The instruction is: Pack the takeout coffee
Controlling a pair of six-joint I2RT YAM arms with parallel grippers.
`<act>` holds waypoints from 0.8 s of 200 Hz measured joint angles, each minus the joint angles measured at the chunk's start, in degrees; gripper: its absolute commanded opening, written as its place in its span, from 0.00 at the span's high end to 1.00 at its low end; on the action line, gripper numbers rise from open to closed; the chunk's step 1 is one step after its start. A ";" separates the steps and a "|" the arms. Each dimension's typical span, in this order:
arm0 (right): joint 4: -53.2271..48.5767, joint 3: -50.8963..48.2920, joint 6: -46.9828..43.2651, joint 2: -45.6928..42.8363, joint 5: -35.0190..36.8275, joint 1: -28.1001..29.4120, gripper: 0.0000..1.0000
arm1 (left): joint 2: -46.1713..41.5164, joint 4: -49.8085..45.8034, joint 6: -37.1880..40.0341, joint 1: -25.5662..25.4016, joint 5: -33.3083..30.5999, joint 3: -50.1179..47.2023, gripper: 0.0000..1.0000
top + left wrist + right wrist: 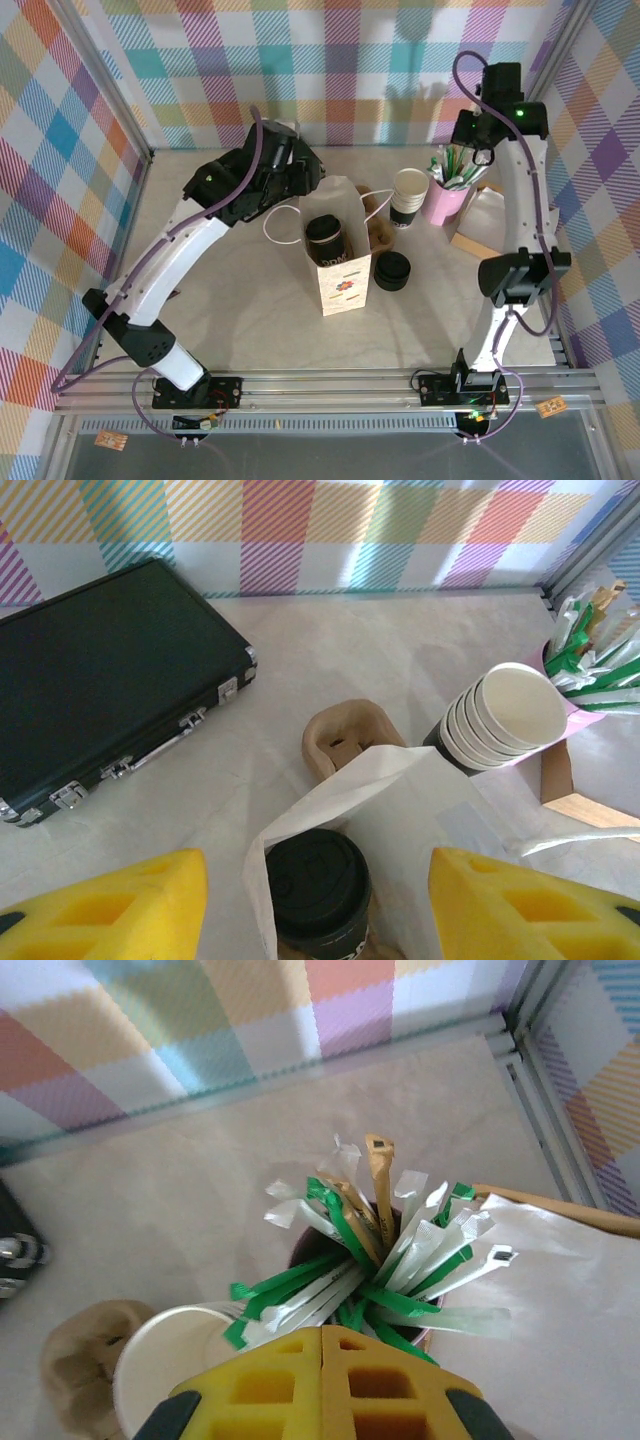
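Enclosure walls on three sides carry a pastel plaid print: pink, teal, yellow, orange and violet checks with diagonal hatching. Bare metal posts run up the back corners. The counter is a matte, pale beige sheet, faintly mottled and creased. A slotted aluminium rail spans its near edge, with a dark grey panel below it. In the left wrist view a thin dark seam marks where wall meets counter. Light is even and diffuse; soft shadows fall on the back wall.
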 measured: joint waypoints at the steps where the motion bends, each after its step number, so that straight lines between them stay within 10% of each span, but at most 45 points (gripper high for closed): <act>1: 0.00 0.00 0.02 -0.17 -0.02 0.02 1.00 | -0.07 0.02 -0.02 0.00 0.00 -0.07 0.40; 65: 1.31 0.57 1.51 -14.93 -7.72 0.42 1.00 | -6.05 2.25 -1.36 0.00 0.17 -6.27 0.41; 160: 8.11 -9.75 12.26 -29.07 -39.85 2.45 1.00 | -12.90 2.45 -4.33 0.00 1.27 -13.18 0.41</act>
